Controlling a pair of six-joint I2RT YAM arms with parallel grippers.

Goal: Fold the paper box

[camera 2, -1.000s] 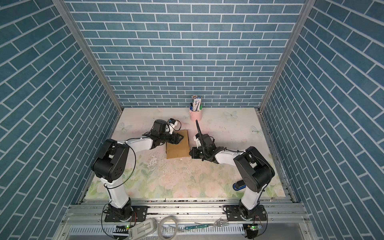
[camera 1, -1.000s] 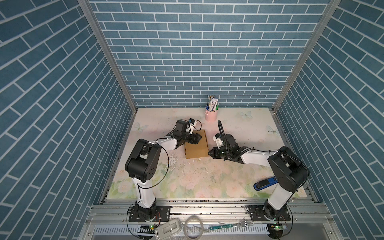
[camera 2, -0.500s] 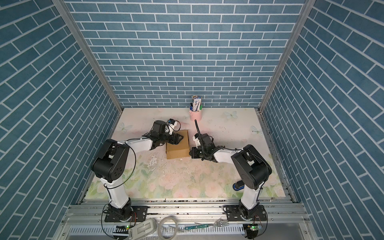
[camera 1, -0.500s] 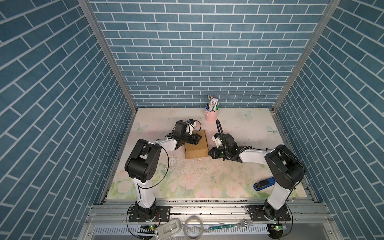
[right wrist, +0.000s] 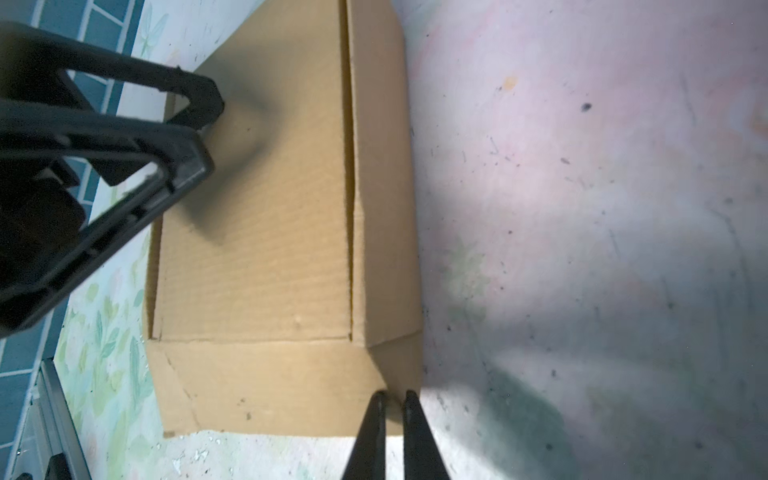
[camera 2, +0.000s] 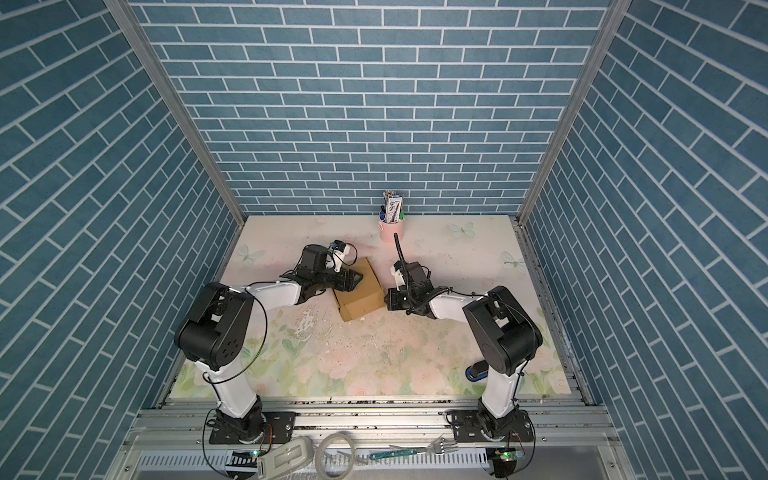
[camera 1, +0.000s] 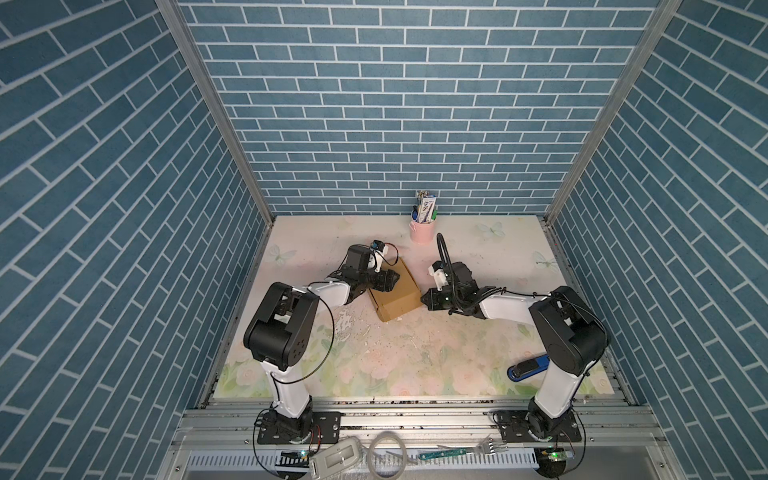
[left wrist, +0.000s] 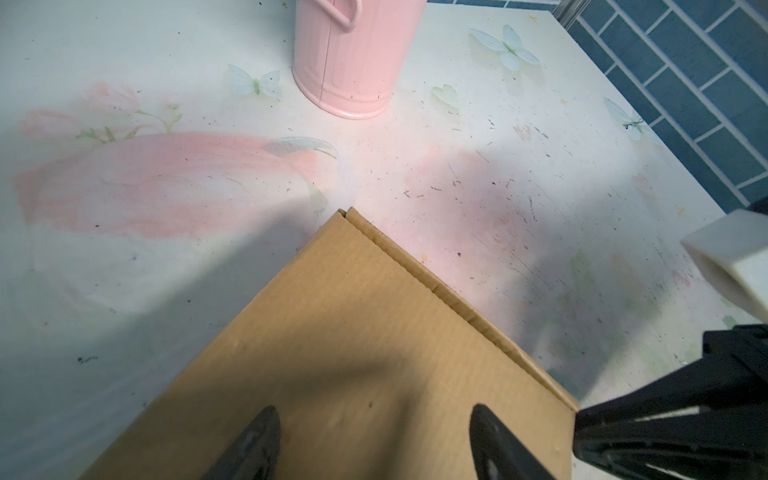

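My left gripper (left wrist: 374, 415) is spread over the paper box (camera 1: 397, 293); my right gripper (right wrist: 392, 399), pressed together, meets its corner. A pink pen bucket (camera 1: 422, 232) stands behind, a blue stapler (camera 1: 528, 368) well apart.

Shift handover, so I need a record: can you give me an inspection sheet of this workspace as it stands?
Surface: floral table, scuffed; white flakes beside the box.
Job's things: paper box, looks closed, lying flat.
Clutter: pink pen cup; blue tool; fork on the front rail.
End effectors: left end effector open over the box top; right end effector shut, tips at a box corner.
Cables: black hose arcs over the right wrist.
Surroundings: blue brick walls.
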